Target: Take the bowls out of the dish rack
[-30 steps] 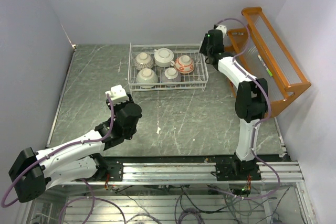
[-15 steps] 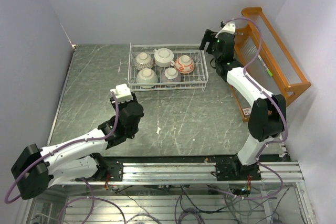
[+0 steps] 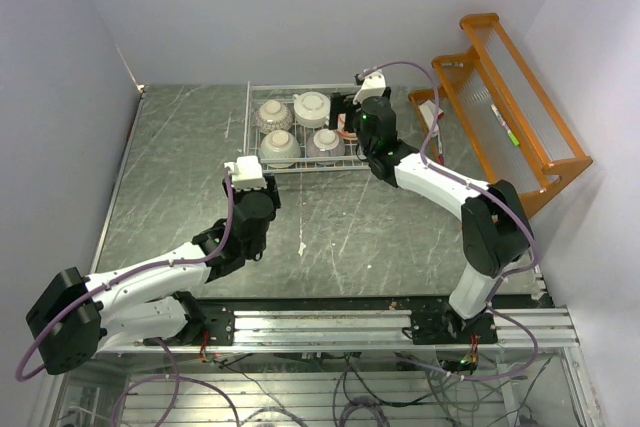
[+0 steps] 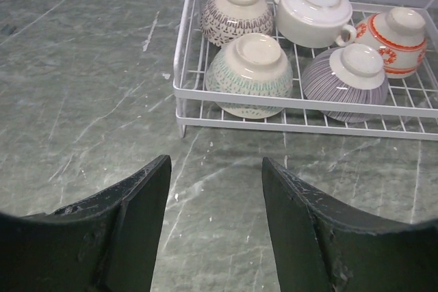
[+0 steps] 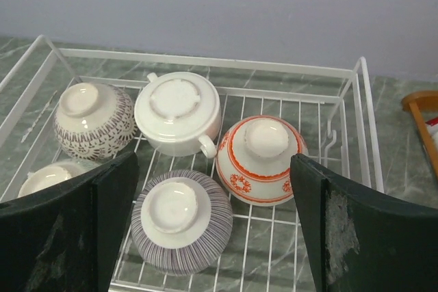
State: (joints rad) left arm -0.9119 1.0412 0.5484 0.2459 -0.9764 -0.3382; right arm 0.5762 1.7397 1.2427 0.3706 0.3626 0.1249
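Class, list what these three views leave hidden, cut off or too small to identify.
Top external: red-marked bowl mostly hidden under the right end effector.
Right wrist: green-patterned bowl partly behind a finger.
All views: bowls upside down in the dish rack, insides unseen.
Top external: items on the orange shelf too small.
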